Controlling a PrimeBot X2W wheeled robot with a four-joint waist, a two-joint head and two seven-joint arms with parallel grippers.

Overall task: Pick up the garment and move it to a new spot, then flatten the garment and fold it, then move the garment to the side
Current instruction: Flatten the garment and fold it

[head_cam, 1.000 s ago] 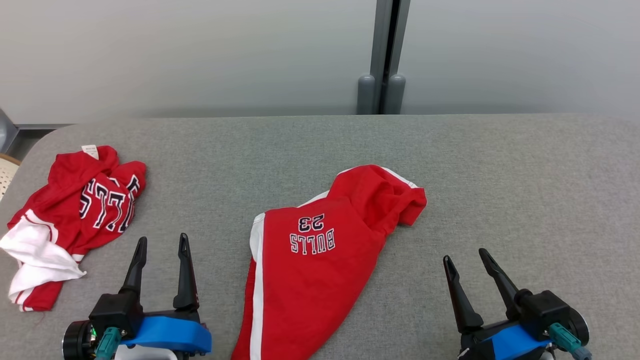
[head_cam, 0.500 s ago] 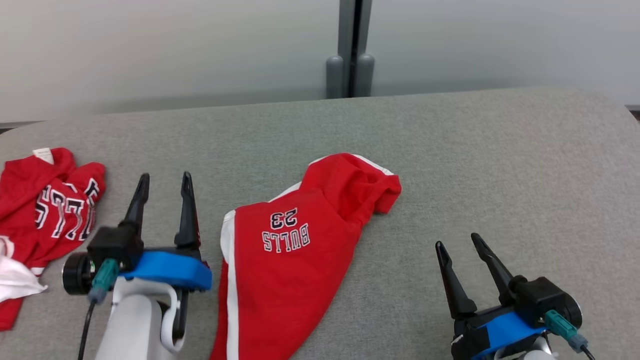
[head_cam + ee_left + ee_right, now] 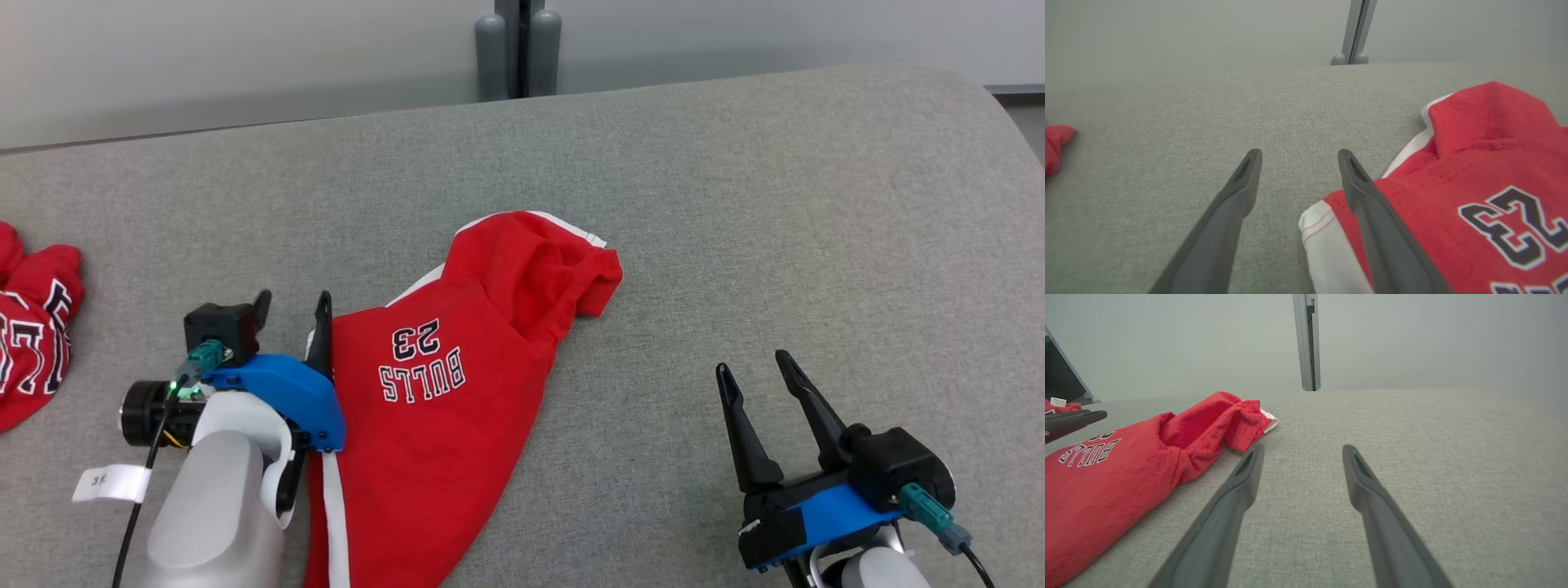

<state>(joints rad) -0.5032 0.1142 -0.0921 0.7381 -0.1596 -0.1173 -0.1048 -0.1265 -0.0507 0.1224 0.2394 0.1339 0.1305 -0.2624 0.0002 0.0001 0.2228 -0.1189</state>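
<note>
The head camera looks forward and steeply down on the tabletop (image 3: 775, 180), taking in the left pincer (image 3: 294, 298) at the frame's lower left and the right pincer (image 3: 751, 363) at lower right. Each wrist camera sits low and close over the surface, looking along its own fingers toward the far wall (image 3: 245, 65). All three views share the red garment (image 3: 441, 425) and the grey post (image 3: 518, 41) at the wall; the right wrist view also catches the left pincer at its left edge.
</note>
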